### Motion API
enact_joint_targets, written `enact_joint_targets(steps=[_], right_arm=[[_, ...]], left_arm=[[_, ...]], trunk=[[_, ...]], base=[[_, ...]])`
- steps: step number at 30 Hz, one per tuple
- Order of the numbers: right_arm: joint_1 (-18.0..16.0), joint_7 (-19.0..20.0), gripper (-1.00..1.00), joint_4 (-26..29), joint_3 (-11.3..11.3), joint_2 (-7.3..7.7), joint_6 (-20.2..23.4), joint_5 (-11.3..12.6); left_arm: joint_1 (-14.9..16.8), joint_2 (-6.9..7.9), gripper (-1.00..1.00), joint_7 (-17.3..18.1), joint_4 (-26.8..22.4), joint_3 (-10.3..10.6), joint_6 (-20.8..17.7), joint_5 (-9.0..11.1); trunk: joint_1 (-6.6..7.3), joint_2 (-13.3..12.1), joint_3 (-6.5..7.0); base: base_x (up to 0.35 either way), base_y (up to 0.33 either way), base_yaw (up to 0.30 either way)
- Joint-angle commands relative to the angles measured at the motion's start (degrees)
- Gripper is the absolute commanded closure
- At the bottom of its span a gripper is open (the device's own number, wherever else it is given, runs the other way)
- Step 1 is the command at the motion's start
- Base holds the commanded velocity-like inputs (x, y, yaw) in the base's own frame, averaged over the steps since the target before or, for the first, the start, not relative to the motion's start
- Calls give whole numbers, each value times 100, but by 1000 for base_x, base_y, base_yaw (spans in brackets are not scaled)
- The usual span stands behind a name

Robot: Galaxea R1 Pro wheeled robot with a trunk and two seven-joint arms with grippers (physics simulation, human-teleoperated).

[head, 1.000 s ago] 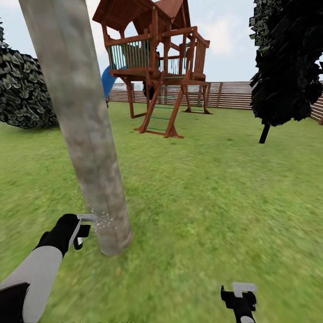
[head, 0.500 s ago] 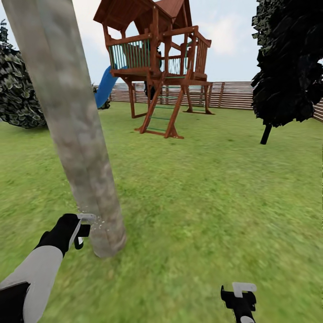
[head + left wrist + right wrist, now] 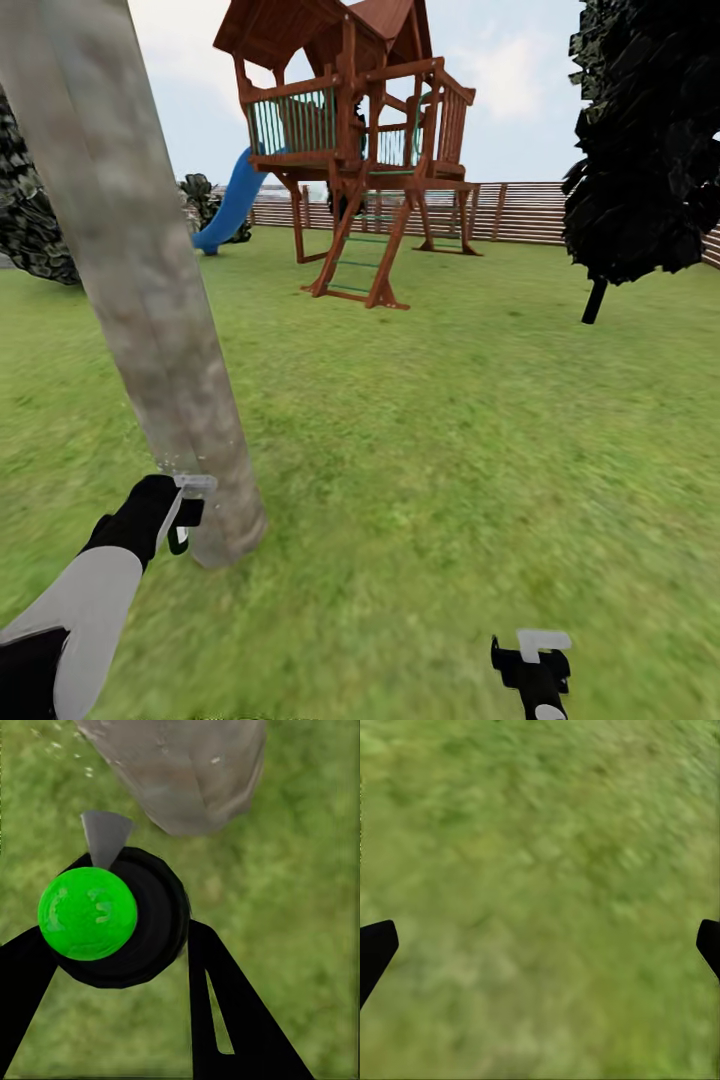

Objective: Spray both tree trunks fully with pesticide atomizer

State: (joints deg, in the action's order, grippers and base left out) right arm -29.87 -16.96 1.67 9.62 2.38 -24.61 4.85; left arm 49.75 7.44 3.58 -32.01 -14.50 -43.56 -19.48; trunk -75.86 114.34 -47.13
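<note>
Left wrist view: left hand clamps the green-topped pesticide atomizer beside the tree trunk.

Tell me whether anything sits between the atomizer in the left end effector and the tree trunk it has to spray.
Nothing visible does. The left end effector holds the pesticide atomizer close beside the base of the tree trunk, nozzle toward the bark. In the left wrist view, grass and a few white pesticide specks lie between them.
</note>
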Motion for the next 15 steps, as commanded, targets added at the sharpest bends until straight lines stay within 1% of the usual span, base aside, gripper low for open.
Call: enact_joint_targets(steps=[1,3,4,6,7,8,9,10,11,14,15], right_arm=[[-1,-9,-100,0,49,0,-15,51],[-1,-9,-100,0,49,0,-16,51],[-1,-9,-100,0,49,-1,-15,51],[-1,-9,-100,0,49,4,-13,51],[-1,-9,-100,0,49,6,-14,51],[-1,-9,-100,0,49,7,-13,51],[-1,-9,-100,0,49,13,-13,51],[-1,-9,-100,0,49,15,-12,50],[-1,-9,-100,0,49,16,-10,44],[-1,-9,-100,0,49,17,-14,49],[-1,-9,-100,0,49,17,-13,50]], left_arm=[[3,-6,100,37,-7,-26,-21,-56],[2,13,100,37,-8,-16,-21,-61],[13,71,100,37,-28,-22,-27,-59],[33,107,100,37,-96,-19,-34,-65],[63,100,100,42,-149,-12,-109,-69],[134,93,100,50,-192,-6,-295,-67],[225,98,100,204,-223,2,-574,-73],[263,112,100,445,-240,28,-688,-89],[263,122,100,613,-249,123,-739,-96],[223,118,100,691,-245,411,-750,-99],[221,118,100,694,-250,442,-750,-99]], trunk=[[0,2,-5],[0,2,-5],[0,2,-5],[0,2,-5],[0,2,-5],[0,2,-5],[0,2,-5],[0,2,-5],[0,2,-5],[0,2,-5],[0,2,-5]], base=[[111,-249,266],[154,-202,272],[57,-60,237],[22,-23,98],[8,-8,34],[4,-4,17],[2,-2,7],[1,-1,3],[0,0,0],[0,0,0],[0,0,0]])
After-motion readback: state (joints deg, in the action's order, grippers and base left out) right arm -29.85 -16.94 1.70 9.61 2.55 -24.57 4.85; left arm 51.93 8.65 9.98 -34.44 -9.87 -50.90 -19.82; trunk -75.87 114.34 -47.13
